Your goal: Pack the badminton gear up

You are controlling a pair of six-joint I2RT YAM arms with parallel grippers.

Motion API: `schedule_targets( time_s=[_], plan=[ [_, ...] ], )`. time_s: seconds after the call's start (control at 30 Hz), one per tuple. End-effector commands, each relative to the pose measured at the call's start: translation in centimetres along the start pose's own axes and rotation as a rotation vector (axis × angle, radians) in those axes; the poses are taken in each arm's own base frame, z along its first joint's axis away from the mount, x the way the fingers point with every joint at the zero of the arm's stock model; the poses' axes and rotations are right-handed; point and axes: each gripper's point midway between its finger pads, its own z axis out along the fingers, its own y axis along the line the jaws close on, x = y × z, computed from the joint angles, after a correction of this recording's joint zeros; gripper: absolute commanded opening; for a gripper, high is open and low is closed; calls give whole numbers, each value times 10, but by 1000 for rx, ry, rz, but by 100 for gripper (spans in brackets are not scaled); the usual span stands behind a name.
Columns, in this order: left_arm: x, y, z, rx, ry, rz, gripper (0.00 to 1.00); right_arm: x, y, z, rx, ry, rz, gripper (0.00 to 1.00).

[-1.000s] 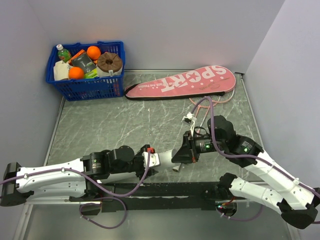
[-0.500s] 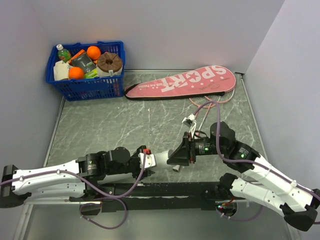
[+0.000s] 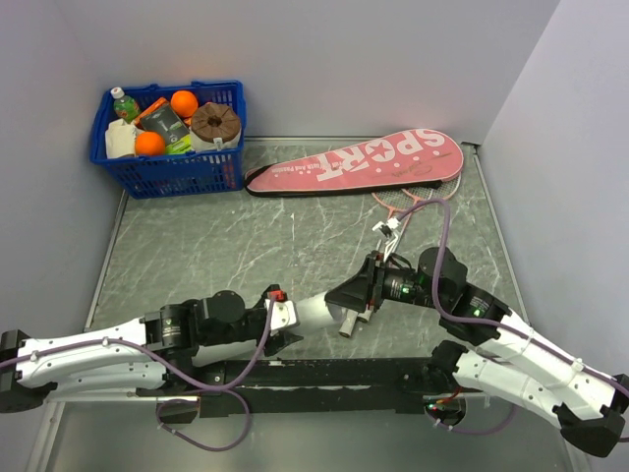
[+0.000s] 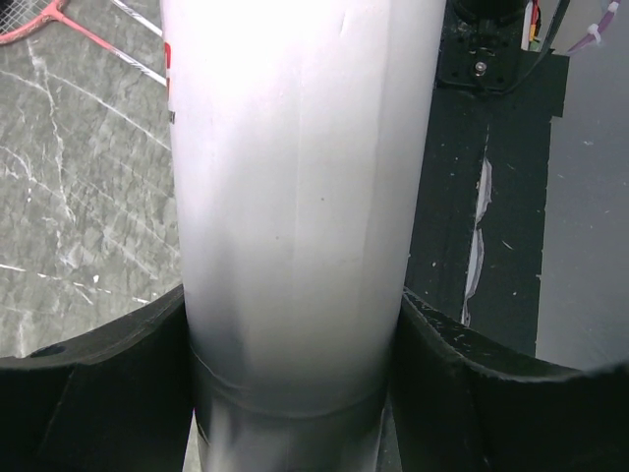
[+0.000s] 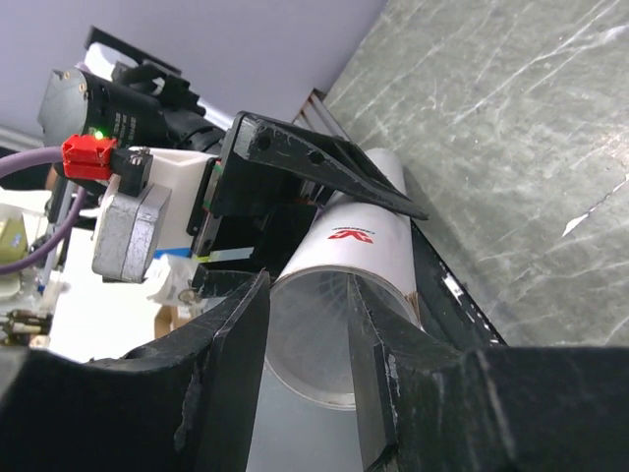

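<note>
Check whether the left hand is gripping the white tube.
Yes, the white tube sits clamped between both fingers of the left hand.

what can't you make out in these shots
- white tube contents: right wrist view, dim inside, partly behind the right jaws
- tube's ends: left wrist view, cut off by top and bottom edges
- rackets: top view, heads mostly under the pink case, shafts pass behind the right arm

We find the overhead view evenly and softly lit and sharp throughout, with only faint shadows on the marble table (image 3: pixel 246 246). In the left wrist view, glare overexposes the white tube (image 4: pixel 295 197) and washes out its surface. In the right wrist view the near fingers (image 5: pixel 221 393) are blurred and the left edge just above them is blown out.
</note>
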Motion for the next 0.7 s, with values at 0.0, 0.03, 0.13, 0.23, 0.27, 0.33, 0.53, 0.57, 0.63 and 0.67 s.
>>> schedule_targets(
  time_s=[0.0,0.03,0.13,0.23,0.27,0.33,0.53,0.57,0.63,0.67],
  plan=[
    [-75,0,-16,8,-292,-2,1,6,-27,3,93,-22,30,44],
    [-76,0,-17,8,-298,-1,1,7,-28,3,93,-26,33,44],
    [-77,6,-19,-24,-309,-7,1,9,-33,0,96,-47,46,44],
    [-78,6,-20,-27,-315,-9,1,9,-35,-6,94,-77,55,45],
    [-77,6,-19,-27,-312,-9,1,9,-35,-8,89,-92,56,45],
    [-77,6,-19,-26,-310,-7,1,9,-33,-10,77,-103,55,46],
    [-77,9,-18,-40,-304,-9,1,19,-29,-9,57,-32,43,43],
    [-76,11,-17,-52,-300,-11,1,21,-29,-6,60,-9,44,41],
    [-76,14,-18,-68,-298,-15,1,28,-31,-3,63,27,37,36],
    [-73,18,-17,-96,-284,-28,1,34,-34,1,80,58,39,33]
  ],
)
